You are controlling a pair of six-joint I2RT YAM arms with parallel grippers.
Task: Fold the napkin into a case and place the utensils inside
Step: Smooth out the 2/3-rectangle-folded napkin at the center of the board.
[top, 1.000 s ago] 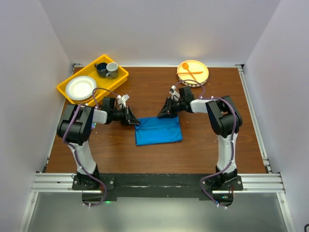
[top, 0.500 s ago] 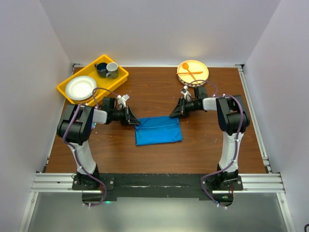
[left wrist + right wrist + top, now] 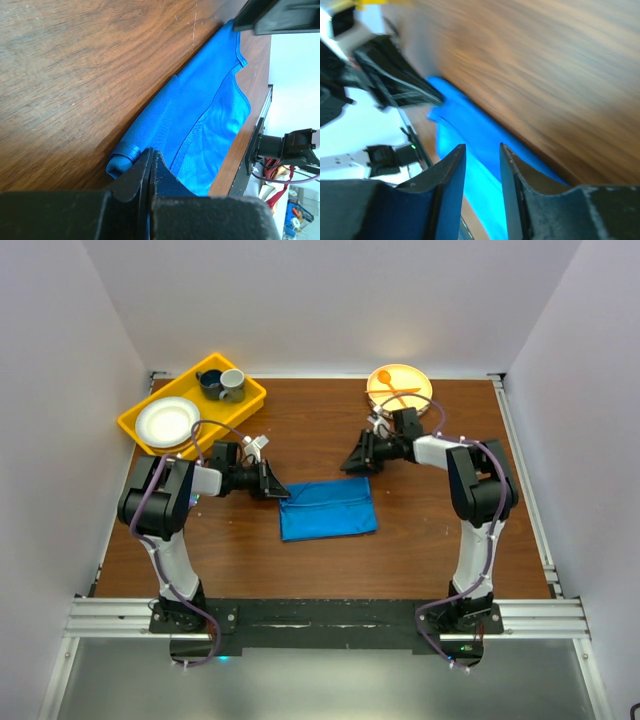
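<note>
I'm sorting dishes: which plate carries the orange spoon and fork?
The yellow plate at the back right; the white plate lies in the yellow tray at the back left.

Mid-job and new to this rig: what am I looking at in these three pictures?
Two robot arms bolted to a wooden table. The overhead view shows both; the other two pictures come from a camera on each wrist. A folded blue napkin lies between them. The left claw is shut at its far left corner; whether it pinches the cloth is unclear. The right claw is open, holding nothing. A yellow tray of dishes and a plate of orange cutlery sit at the back.
</note>
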